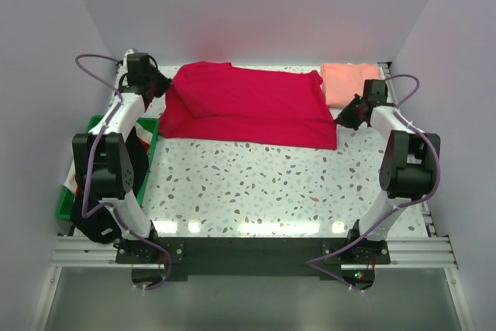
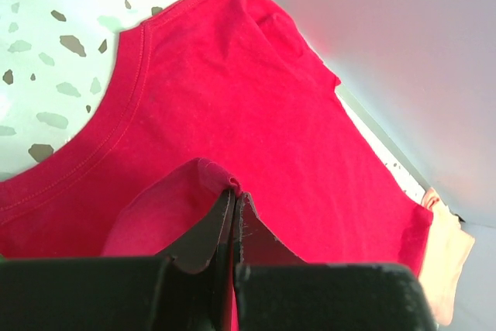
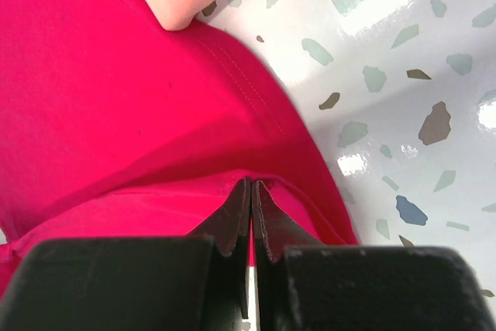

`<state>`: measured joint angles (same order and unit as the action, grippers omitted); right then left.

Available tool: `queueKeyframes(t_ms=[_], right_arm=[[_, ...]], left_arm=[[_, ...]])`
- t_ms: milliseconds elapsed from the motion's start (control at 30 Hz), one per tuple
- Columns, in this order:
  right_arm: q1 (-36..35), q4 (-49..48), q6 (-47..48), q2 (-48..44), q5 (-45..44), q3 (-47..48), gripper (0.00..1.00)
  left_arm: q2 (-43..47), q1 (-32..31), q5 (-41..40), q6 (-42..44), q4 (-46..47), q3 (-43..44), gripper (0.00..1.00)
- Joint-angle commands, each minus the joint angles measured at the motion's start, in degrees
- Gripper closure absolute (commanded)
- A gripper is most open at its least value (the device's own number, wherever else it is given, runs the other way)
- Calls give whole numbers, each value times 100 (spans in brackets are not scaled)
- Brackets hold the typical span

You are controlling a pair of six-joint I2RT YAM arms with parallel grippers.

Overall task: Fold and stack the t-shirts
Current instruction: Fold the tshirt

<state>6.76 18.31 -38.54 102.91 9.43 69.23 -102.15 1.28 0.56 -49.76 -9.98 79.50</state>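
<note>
Evidently a fold is in hand: left tool [image 2: 232, 191] and right tool [image 3: 250, 185] each clamp an edge of the crimson t-shirt [image 1: 248, 102] spread between them on the worktop [image 1: 271, 184], so next both should probably lift in step.

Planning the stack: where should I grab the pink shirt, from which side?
Probably the near edge of the pink shirt, coming from the front with the right gripper once it releases the red shirt. It lies flat, folded, by the far wall, leaving its back edge boxed in.
</note>
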Motion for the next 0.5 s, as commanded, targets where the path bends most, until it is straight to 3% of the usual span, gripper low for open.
queueKeyframes(t_ms=[0, 467], right_arm=[[53, -266, -66, 106, 129, 275, 100], [53, -372, -92, 545, 357, 530, 100]], left_arm=[[-121, 92, -126, 159, 84, 311, 100], [-692, 118, -100, 238, 49, 759, 100]])
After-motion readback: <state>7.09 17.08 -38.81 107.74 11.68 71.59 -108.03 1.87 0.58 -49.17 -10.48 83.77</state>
